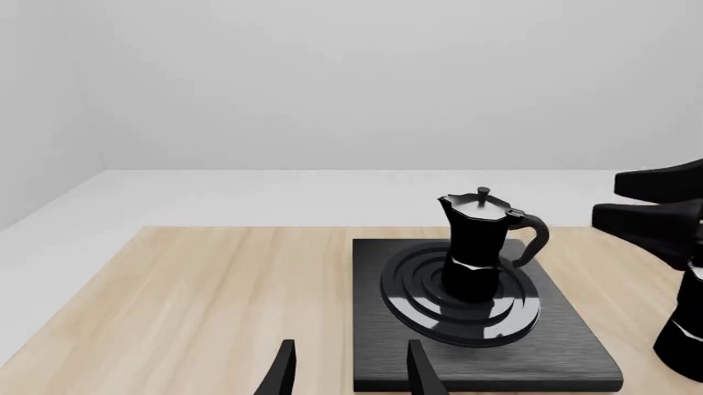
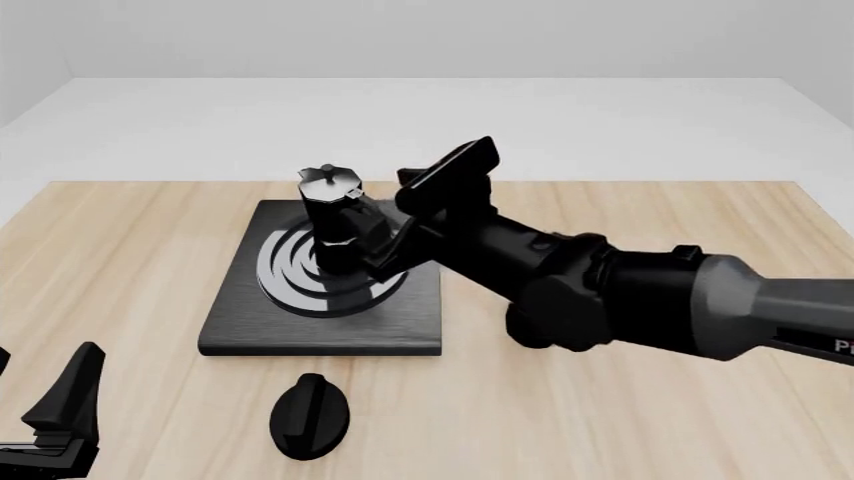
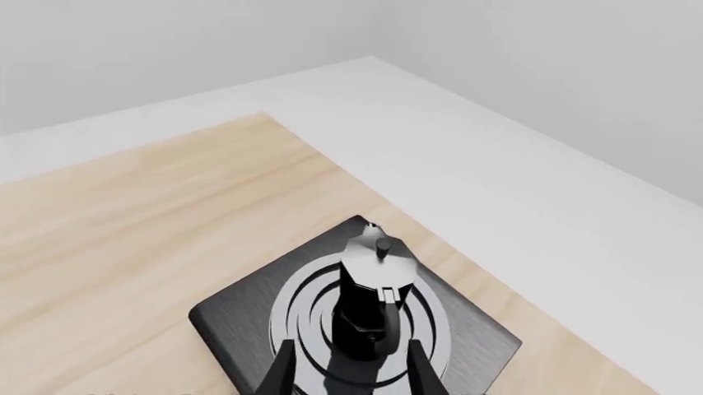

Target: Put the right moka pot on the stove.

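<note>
The right moka pot [image 2: 330,214] stands upright on the burner rings of the stove [image 2: 400,322]; it is glossy black and faceted with a grey knobbed lid. The right wrist view has the pot [image 3: 368,300] just ahead of my right gripper [image 3: 351,369]. Its handle points back at the open fingers, and nothing is held. My right gripper [image 2: 380,243] hovers over the stove's right part, a short way from the pot. My left gripper [image 2: 54,420] rests low at the table's near left, open and holding nothing. It looks across at the pot [image 1: 480,245] and stove [image 1: 549,354].
A small black oval knob [image 2: 310,415] lies on the wooden table in front of the stove. My right arm [image 2: 627,295] reaches in over the table's right half. A dark shape [image 1: 683,329] at the left wrist view's edge is my right gripper.
</note>
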Controlling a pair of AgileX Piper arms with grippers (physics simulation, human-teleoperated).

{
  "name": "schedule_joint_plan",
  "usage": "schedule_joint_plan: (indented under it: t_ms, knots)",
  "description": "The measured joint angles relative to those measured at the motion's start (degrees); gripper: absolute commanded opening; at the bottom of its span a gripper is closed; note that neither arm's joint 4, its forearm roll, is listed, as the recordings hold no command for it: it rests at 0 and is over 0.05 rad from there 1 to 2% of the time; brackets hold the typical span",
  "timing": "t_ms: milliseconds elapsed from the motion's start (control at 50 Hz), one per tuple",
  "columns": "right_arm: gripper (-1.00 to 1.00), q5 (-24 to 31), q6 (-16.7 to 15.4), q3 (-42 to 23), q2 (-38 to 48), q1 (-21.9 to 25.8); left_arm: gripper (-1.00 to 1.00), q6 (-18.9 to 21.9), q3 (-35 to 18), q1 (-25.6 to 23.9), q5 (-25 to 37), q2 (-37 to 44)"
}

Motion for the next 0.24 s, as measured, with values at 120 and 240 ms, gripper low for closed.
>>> schedule_joint_plan:
  t_ms: [120,240]
  knots:
    - [1.0,1.4,0.0,1.6,-3.6,0.5,1.0,0.0,0.0,0.0,0.0,0.0]
    - [1.0,2.8,0.2,3.4,-7.4,0.7,1.0,0.0,0.0,0.0,0.0,0.0]
